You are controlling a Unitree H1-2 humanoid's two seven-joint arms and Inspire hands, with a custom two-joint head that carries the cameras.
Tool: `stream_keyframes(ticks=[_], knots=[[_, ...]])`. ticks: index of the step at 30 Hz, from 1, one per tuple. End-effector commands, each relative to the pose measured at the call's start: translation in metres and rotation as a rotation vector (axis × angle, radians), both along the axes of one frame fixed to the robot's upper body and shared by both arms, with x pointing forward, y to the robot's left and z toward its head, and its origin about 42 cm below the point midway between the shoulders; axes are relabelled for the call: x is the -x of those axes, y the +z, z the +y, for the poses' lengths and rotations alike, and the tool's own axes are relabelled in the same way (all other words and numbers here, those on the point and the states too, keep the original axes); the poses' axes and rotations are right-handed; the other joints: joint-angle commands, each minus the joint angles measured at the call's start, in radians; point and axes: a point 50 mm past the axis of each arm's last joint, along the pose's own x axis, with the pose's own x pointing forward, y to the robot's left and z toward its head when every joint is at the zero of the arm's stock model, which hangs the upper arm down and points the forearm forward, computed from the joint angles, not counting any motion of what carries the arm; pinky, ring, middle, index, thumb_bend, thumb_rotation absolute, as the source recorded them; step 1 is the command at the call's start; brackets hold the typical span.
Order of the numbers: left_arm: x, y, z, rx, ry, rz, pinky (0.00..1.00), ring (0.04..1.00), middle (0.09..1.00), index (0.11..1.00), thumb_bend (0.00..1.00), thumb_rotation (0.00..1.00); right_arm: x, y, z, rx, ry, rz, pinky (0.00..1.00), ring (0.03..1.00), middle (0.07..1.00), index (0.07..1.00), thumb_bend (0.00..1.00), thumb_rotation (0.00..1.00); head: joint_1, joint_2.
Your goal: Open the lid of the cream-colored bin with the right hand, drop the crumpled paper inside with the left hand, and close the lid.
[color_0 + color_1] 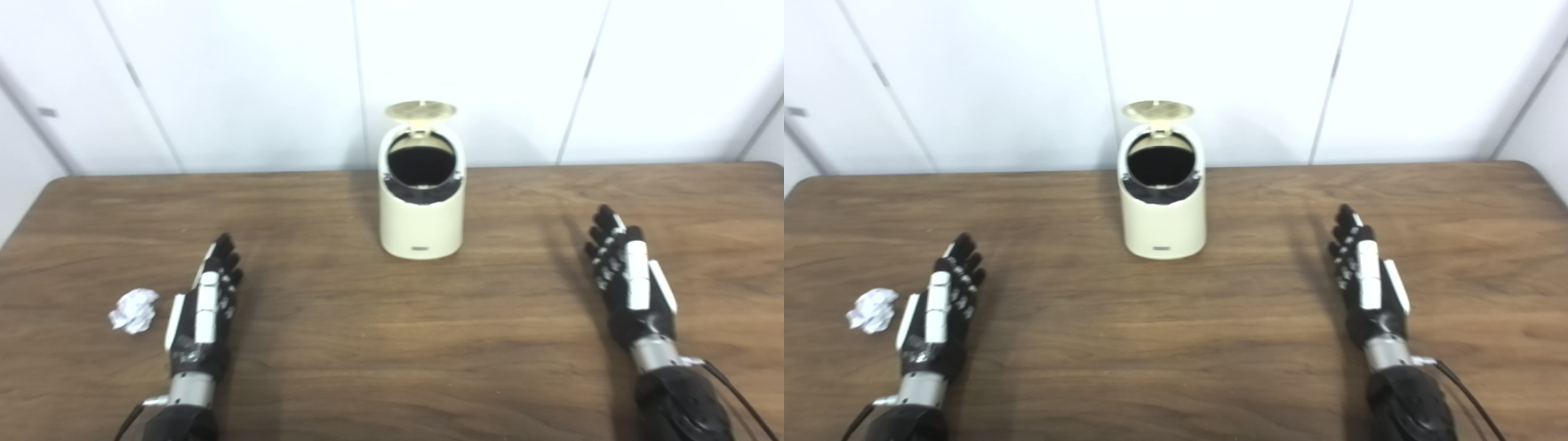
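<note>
Robot hand (205, 306) beside crumpled paper (133, 310)

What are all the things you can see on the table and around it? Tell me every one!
bin: one, cream-colored, standing at the far middle of the table, dark inside
lid: one, cream-colored, flipped up open at the back of the bin
crumpled paper: one, white, on the table near the left edge, beside the left hand
table: one, dark brown wood
wall panels: white, behind the table
left hand: one, black and white, open, holding nothing
right hand: one, black and white, open, holding nothing
</note>
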Motion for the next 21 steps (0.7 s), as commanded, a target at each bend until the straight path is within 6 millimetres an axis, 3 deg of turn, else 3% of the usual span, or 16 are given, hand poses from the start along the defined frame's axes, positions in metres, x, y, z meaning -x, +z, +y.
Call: stream_keyframes(ticks=[1, 10, 21], knots=[[-0.001, 0.006, -0.006, -0.012, -0.009, -0.031, 1.0, 0.997, 0.994, 0.992, 0.57, 0.9, -0.003, 0.01, -0.007, 0.011, 0.014, -0.049, 1.0, 1.0, 0.997, 0.971, 0.52, 1.0, 0.029, 0.001], [0.0, 0.009, -0.016, -0.023, 0.0, -0.033, 1.0, 0.991, 0.988, 0.993, 0.57, 0.89, -0.005, 0.01, -0.017, -0.014, 0.018, -0.042, 1.0, 1.0, 1.0, 0.984, 0.51, 1.0, 0.133, 0.008], [-0.001, 0.01, -0.027, -0.019, 0.016, -0.043, 1.0, 0.988, 0.982, 0.984, 0.57, 0.89, -0.003, 0.027, -0.014, -0.016, 0.013, -0.019, 1.0, 1.0, 0.985, 0.952, 0.51, 1.0, 0.235, 0.012]])
